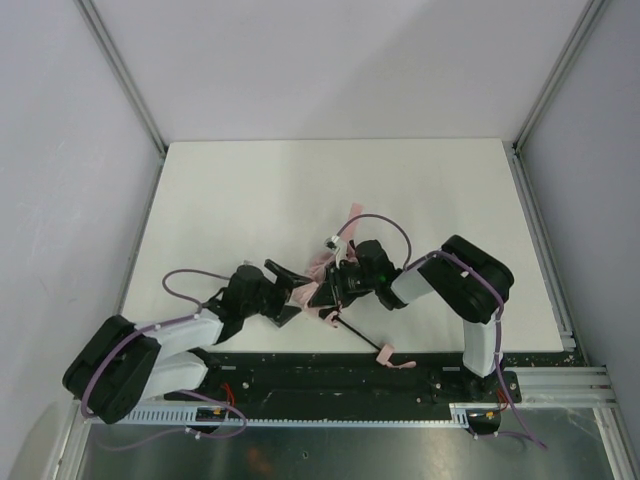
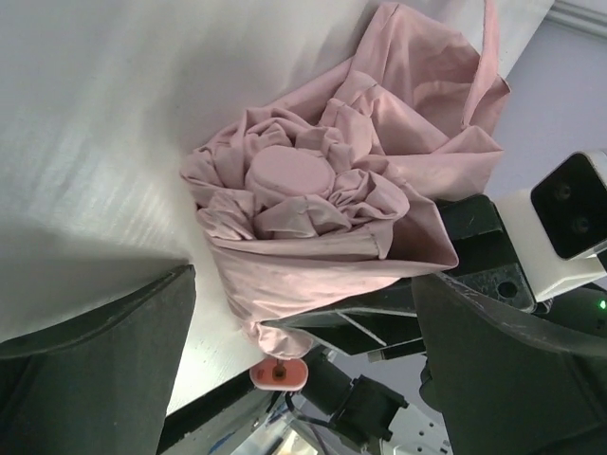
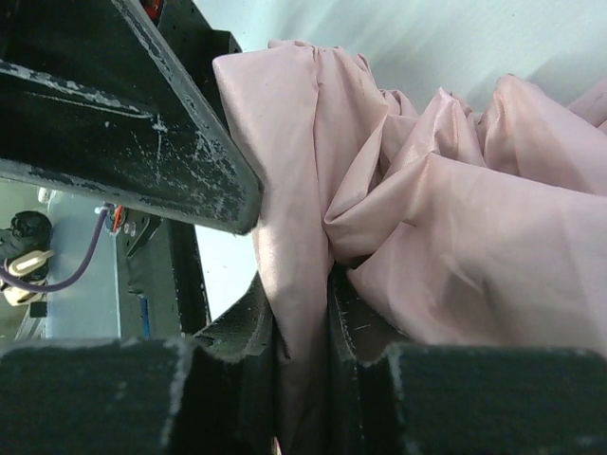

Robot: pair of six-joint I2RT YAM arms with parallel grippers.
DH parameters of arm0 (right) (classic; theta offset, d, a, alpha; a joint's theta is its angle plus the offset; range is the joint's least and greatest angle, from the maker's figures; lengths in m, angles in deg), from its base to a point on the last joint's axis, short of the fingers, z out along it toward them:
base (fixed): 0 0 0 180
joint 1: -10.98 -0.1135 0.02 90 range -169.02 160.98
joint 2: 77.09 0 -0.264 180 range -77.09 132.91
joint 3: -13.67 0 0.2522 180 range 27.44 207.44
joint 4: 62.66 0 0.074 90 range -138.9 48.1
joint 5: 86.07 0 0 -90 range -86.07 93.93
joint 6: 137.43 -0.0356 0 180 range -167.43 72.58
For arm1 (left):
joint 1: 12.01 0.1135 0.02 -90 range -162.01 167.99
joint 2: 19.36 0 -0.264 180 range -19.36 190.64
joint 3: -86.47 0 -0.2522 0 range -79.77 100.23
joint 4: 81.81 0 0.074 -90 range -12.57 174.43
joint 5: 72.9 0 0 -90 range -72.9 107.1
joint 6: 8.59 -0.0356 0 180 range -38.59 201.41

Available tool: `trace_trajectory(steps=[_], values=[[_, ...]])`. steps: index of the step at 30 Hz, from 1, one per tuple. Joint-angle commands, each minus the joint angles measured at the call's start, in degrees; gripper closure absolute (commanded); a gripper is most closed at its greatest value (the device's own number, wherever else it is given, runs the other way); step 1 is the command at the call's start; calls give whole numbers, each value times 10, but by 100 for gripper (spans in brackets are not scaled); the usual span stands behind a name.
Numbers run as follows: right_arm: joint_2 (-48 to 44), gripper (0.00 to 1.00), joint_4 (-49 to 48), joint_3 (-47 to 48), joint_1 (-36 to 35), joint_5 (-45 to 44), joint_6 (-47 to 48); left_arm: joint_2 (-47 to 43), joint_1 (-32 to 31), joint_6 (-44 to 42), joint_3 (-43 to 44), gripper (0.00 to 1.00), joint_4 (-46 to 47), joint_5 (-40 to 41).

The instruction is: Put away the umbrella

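The umbrella [image 1: 318,268] lies near the table's front middle as a crumpled pale pink bundle. Its thin black shaft [image 1: 355,332] runs toward the front edge and ends in the small pink handle [image 1: 388,354]. A pink strap [image 1: 352,209] sticks out at the far side. My right gripper [image 1: 335,285] is shut on a fold of the pink fabric [image 3: 302,284]. My left gripper [image 1: 286,292] is open, its fingers [image 2: 104,370] wide apart just left of the bundle [image 2: 303,199]. The round top cap [image 2: 285,171] faces the left wrist camera.
The white table [image 1: 300,190] is walled in by grey panels on the left, right and back. The black base rail [image 1: 330,372] runs along the front edge under the handle. The right gripper's body [image 2: 479,251] sits close beside the left gripper's fingers.
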Motion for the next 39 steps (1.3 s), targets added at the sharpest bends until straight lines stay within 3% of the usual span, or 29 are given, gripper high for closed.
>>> trace_trajectory(steps=[1,4,7,12,16,21,25,29,30,31,34,39], values=[[53,100,173,-52,9,-31,58,34,-37,44,15,0,19,102],[49,100,168,-52,8,-24,58,88,-42,20,41,1,20,131],[36,100,171,-52,4,-19,65,134,-45,12,48,11,39,132],[16,100,167,-52,-12,-9,75,164,-58,-27,29,43,79,172],[8,100,169,-52,-18,-8,78,180,-67,-60,24,76,89,180],[-21,99,179,-51,-20,-29,86,189,-68,-84,18,95,98,180],[-77,71,246,-29,-19,-71,85,179,-68,-78,11,100,98,171],[-183,40,363,1,-33,-168,99,168,-69,-63,31,100,55,152],[-215,22,392,11,-44,-202,110,168,-68,-60,40,100,37,147],[-248,11,416,20,-61,-242,122,168,-68,-55,49,100,17,142],[-316,2,485,42,-105,-337,159,169,-68,-47,69,100,-15,128],[-339,1,501,53,-176,-481,215,162,-69,-27,81,100,-40,113]])
